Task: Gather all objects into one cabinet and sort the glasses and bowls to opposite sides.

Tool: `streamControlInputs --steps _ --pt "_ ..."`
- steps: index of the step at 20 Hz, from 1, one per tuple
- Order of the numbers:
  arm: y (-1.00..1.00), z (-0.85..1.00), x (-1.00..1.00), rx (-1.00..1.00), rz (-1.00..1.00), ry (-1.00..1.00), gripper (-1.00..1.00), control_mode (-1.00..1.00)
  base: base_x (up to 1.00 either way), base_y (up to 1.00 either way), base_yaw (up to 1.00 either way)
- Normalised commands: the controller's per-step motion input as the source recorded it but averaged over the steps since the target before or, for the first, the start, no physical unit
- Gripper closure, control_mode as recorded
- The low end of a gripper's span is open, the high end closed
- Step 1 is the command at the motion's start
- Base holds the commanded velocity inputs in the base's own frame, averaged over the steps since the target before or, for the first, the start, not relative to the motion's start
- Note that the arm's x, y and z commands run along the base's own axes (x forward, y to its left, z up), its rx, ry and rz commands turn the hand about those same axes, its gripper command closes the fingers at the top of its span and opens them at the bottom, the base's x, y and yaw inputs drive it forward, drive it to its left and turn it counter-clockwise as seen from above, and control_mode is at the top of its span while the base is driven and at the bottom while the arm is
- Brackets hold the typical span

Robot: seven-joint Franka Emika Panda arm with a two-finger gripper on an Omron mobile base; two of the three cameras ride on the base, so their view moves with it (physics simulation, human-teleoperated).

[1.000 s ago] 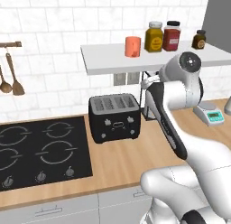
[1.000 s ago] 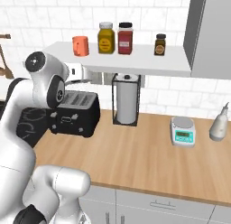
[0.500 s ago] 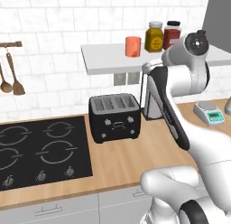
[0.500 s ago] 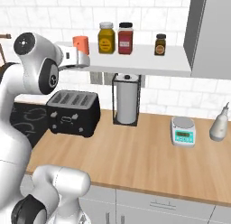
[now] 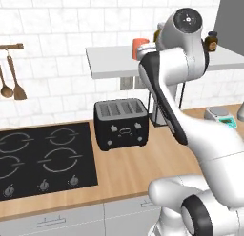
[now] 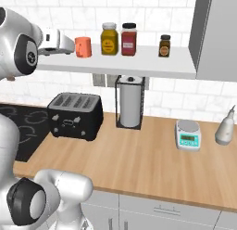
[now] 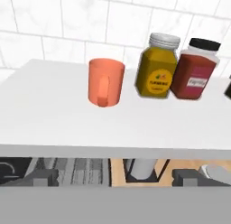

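An orange-red cup [image 7: 106, 82] stands upright on the white shelf [image 7: 54, 119], its small handle turned toward the hand camera. In the right base view the same cup [image 6: 83, 47] sits at the shelf's left end, and it shows behind the raised arm in the left base view [image 5: 139, 43]. My gripper [image 7: 115, 177] is open and empty, level with the shelf's front edge and a short way from the cup. From the right base view the gripper [image 6: 70, 44] points right at the cup without touching it. A grey cabinet [image 6: 215, 34] stands at the shelf's right end.
A yellow jar [image 7: 158, 72] and a red jar [image 7: 195, 74] stand right beside the cup, with a small dark jar [image 6: 164, 45] further right. Below are a black toaster [image 6: 75, 115], a paper towel roll [image 6: 130, 107], a scale [image 6: 188, 134] and the hob [image 5: 43, 159].
The arm has swung up from toaster height to shelf height, bringing the hand in front of the orange-red cup. The jaws stayed open.
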Motion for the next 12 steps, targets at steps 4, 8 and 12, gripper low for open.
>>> streamControlInputs --steps 4,8,12 --pt "-0.08 -0.04 0.11 0.02 0.11 0.02 -1.00 -1.00 0.00 0.00 0.00" --pt "0.00 -0.31 0.50 0.02 0.08 0.04 -1.00 -1.00 0.00 0.00 0.00" --pt "-0.05 -0.32 0.59 0.01 -0.01 0.01 -1.00 -1.00 0.00 0.00 0.00"
